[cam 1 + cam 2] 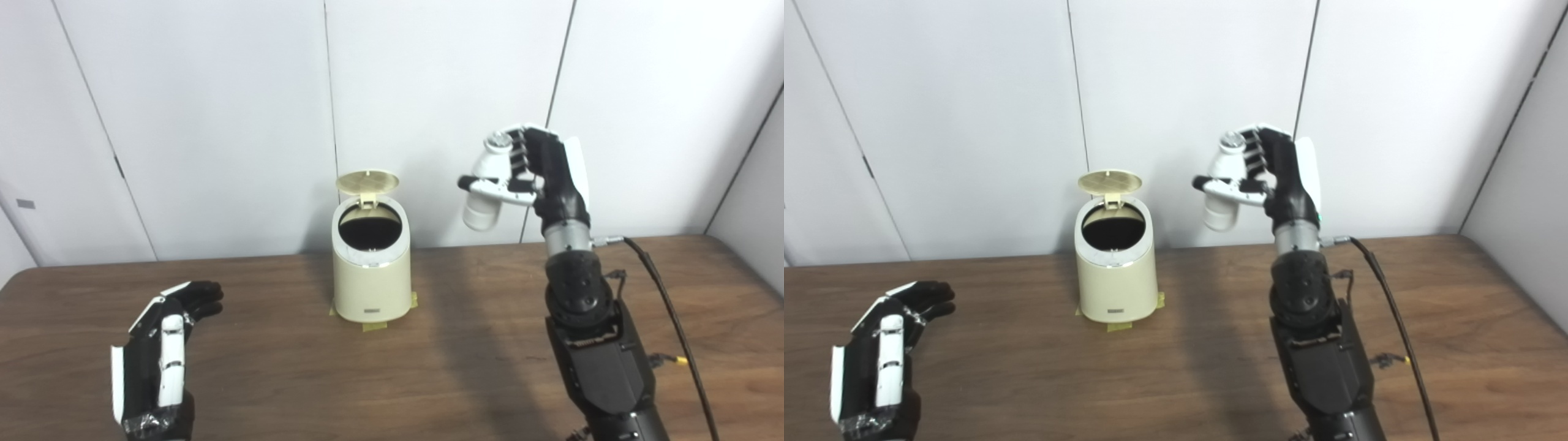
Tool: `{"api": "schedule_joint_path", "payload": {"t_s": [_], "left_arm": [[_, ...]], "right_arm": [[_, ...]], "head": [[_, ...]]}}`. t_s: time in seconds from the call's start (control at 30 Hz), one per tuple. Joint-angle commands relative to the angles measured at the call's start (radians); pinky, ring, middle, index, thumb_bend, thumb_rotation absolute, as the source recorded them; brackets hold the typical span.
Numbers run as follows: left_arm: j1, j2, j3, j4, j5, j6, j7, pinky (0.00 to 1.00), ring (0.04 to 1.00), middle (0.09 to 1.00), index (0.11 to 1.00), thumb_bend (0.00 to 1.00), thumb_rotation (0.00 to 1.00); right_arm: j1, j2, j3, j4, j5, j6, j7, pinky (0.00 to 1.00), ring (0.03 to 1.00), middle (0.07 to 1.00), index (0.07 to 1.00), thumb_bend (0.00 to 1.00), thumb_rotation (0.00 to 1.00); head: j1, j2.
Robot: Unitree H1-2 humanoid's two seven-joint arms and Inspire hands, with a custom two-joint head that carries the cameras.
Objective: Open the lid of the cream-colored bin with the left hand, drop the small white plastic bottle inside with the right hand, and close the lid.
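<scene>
Above the table (429,367), open dark-mouthed bin (371,269); right hand (539,177) clamped on bottle (487,190); left hand (159,361) empty, fingers curled.

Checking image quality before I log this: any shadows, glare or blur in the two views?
Left eye view: the right hand and its arm cast a broad soft shadow on the table; bin interior is black. Right eye view: same shadow, no glare, slightly soft throughout.
</scene>
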Motion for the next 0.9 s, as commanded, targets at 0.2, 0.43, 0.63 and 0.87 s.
{"api": "schedule_joint_path", "payload": {"t_s": [0.2,0.43,0.63,0.87], "left_arm": [[-0.039,-0.006,-0.006,-0.031,0.014,-0.012,0.004,0.67,0.678,0.652,0.625,0.29,0.75],[-0.043,-0.016,-0.006,-0.026,0.021,-0.027,0.012,0.65,0.674,0.656,0.629,0.26,0.74],[-0.048,-0.023,-0.006,-0.025,0.031,-0.034,0.018,0.66,0.675,0.66,0.631,0.25,0.74],[-0.05,-0.03,-0.008,-0.025,0.043,-0.043,0.026,0.67,0.674,0.655,0.63,0.27,0.74]], "right_arm": [[-0.092,0.025,0.019,-0.018,-0.004,-0.071,0.008,0.32,0.402,0.483,0.476,0.53,0.0],[-0.124,0.074,0.046,-0.014,-0.038,-0.061,0.0,0.31,0.388,0.465,0.484,0.53,0.0],[-0.139,0.103,0.063,0.007,-0.043,-0.08,0.0,0.36,0.435,0.495,0.47,0.53,0.0],[-0.129,0.126,0.083,0.05,-0.041,-0.12,-0.002,0.4,0.473,0.513,0.453,0.53,0.0]], "head": [[0.007,-0.003],[0.018,-0.005],[0.028,-0.008],[0.04,-0.009]]}}
